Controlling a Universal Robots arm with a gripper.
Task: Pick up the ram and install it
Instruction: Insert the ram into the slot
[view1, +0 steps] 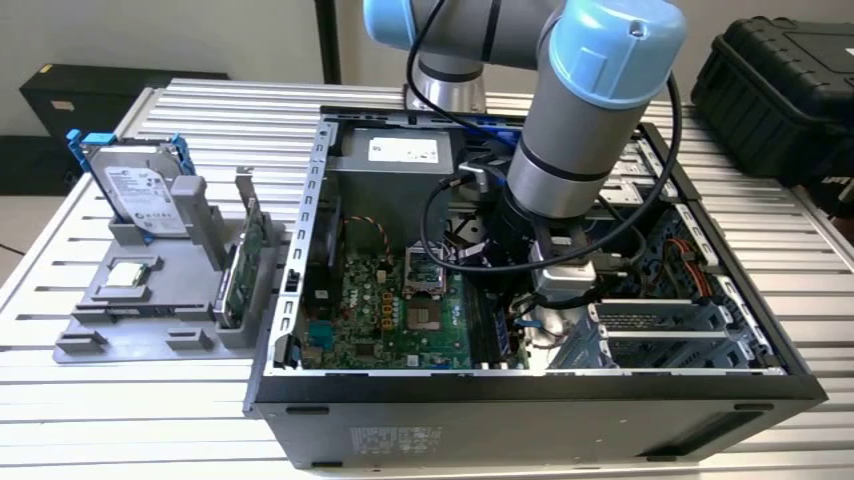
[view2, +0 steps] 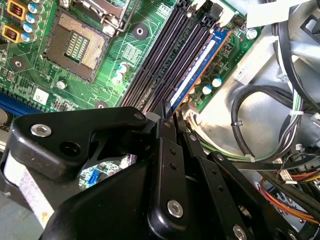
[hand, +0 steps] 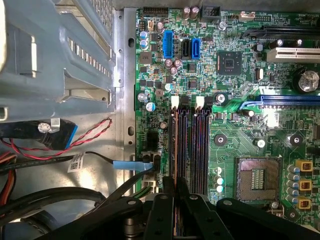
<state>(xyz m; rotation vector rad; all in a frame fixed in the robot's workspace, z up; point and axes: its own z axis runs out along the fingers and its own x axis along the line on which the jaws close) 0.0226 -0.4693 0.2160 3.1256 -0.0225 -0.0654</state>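
The ram (view2: 199, 66) is a thin bluish stick standing on edge in the outermost of the dark memory slots (view2: 165, 60) on the green motherboard (view2: 130, 50). In the first wrist view the ram (hand: 174, 145) lines up with the slot nearest the board's edge. My gripper (view2: 172, 115) is down inside the open computer case (view1: 534, 385). Its black fingers (hand: 168, 187) are pinched together over the middle of the ram, and that part is hidden between them. In the exterior view the gripper (view1: 531, 325) hangs low over the board beside the drive bays.
An empty processor socket (hand: 257, 177) lies beside the slots. Cable bundles (view2: 260, 125) and a metal drive cage (hand: 50, 50) crowd the slot side. Outside the case, a grey holder (view1: 120, 330) carries a hard drive (view1: 134, 190), a green expansion card (view1: 240, 270) and a square chip (view1: 127, 278).
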